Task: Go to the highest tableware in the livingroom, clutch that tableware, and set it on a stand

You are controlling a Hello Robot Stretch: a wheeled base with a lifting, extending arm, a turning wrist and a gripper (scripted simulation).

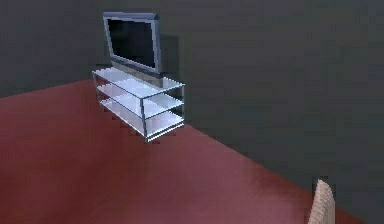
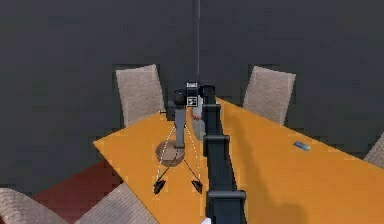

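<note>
You see a round brownish dish (image 2: 165, 156) lying near the orange table's (image 2: 285, 185) left corner, at the gripper (image 2: 176, 187); you cannot tell whether that gripper holds anything. A glass stand (image 1: 142, 102) carries a television (image 1: 133, 42).

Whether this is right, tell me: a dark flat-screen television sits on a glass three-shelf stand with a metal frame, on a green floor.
Not quite: the floor is dark red, not green. The forward view shows the dark flat-screen television sitting on the glass three-shelf stand with a metal frame, on that dark red floor.
</note>
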